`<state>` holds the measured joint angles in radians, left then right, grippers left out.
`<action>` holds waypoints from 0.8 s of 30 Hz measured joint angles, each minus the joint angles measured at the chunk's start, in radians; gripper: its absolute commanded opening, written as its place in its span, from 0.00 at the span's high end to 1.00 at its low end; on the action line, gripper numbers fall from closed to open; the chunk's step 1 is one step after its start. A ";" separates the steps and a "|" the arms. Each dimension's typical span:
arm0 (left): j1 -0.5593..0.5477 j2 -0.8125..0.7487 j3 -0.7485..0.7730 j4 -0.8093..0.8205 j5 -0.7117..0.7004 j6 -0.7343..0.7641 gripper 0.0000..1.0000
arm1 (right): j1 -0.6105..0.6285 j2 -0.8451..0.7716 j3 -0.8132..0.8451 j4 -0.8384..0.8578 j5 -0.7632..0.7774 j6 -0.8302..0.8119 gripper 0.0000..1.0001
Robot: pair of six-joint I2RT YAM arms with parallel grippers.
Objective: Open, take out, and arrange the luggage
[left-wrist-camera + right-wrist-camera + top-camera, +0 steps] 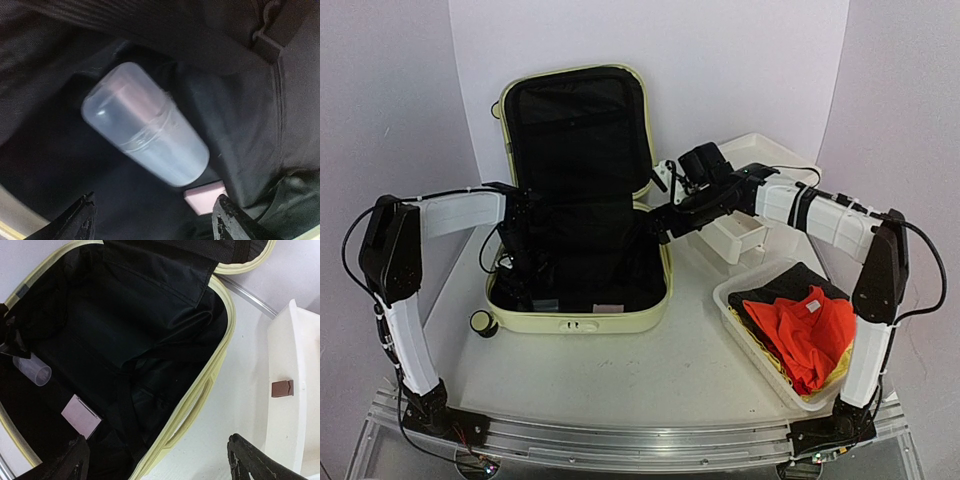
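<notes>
On table, luggage crosswise, wheels probably leftward

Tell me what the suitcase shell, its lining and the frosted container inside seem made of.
The suitcase shell: likely hard plastic, pale yellow-green, smooth with a soft sheen and moulded rounded corners. The lining: black woven fabric, matte, with folds and creases. The container: probably translucent frosted plastic, with a glossy highlight and a seam ring round its middle.

A white basket at the right side of the table holds 1 orange shirt over black and yellow clothes. Behind it, a white drawer box has 1 drawer open.
</notes>
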<state>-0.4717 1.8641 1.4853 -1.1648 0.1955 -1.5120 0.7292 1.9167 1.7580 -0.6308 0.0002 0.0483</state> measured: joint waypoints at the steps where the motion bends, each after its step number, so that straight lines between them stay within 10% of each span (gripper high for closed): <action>1: -0.003 0.008 0.001 0.013 -0.008 -0.027 0.22 | 0.000 -0.008 0.000 0.000 -0.002 -0.001 0.05; 15: -0.039 0.065 -0.203 0.291 -0.043 -0.341 0.44 | 0.000 -0.044 -0.004 -0.002 -0.018 -0.051 0.02; 24: -0.031 0.051 -0.018 0.201 -0.126 -0.243 0.57 | 0.000 -0.045 -0.006 -0.002 -0.019 -0.079 0.02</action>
<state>-0.5030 1.9152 1.4673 -0.9642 0.0700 -1.7550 0.7292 1.8717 1.7519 -0.6323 -0.0185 -0.0311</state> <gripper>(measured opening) 0.514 0.983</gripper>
